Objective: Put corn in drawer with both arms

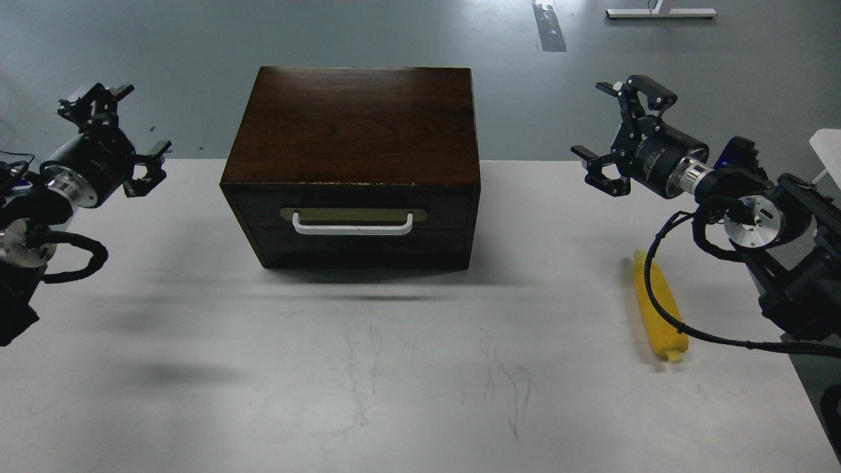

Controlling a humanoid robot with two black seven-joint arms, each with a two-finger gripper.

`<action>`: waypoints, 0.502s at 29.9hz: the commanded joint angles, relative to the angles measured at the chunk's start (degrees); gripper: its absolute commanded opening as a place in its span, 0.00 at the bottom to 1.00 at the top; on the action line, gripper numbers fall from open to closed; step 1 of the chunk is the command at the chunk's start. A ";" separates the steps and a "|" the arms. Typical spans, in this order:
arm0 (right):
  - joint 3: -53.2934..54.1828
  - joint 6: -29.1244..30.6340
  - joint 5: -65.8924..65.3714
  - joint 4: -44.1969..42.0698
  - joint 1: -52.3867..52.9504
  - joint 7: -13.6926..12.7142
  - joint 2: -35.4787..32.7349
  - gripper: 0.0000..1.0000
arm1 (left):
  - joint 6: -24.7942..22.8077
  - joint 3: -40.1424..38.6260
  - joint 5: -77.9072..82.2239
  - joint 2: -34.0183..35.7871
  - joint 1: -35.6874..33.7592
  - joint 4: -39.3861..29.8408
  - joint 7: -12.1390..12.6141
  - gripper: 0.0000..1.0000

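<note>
The yellow corn [662, 314] lies on the white table at the right, pointing away from me, with a black cable of the right arm crossing over it. The drawer [353, 211] is closed in the front of the dark brown wooden box [355, 125], its white bar handle [353, 225] facing me. My right gripper [614, 127] hangs open in the air, above and behind the corn, right of the box. Left of the box my left gripper [125, 128] is raised and open, holding nothing.
The white table [394, 368] stretches in front of the box with faint scuff marks. Its right edge runs near the right arm. Grey floor lies beyond the table's back edge, with a white stand foot [660, 12] far off.
</note>
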 commanded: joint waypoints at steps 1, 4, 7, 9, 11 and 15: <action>0.12 0.22 -0.10 1.35 -1.14 0.01 -0.14 1.00 | 0.00 0.03 -0.04 -0.18 0.41 0.00 -0.02 0.98; 0.21 0.22 -0.11 1.36 -1.32 0.01 -0.14 1.00 | 0.00 -0.06 -0.04 -0.27 0.41 0.00 -0.02 0.98; 0.38 0.22 -0.11 1.36 -1.32 0.01 -0.05 1.00 | 0.00 0.03 -0.04 -0.27 0.32 0.00 0.16 0.98; 0.12 0.22 -0.19 1.36 -1.32 0.01 -0.05 1.00 | 0.00 -0.06 -0.04 -0.35 0.06 0.00 0.16 0.98; 0.12 0.22 -0.37 1.28 -1.32 0.01 0.13 1.00 | 0.00 -0.06 -0.04 -0.27 -0.03 0.00 0.16 0.98; 0.12 0.13 -0.37 1.27 -1.41 0.01 0.13 1.00 | 0.00 -0.15 -0.13 -0.18 0.06 -0.09 -0.02 0.98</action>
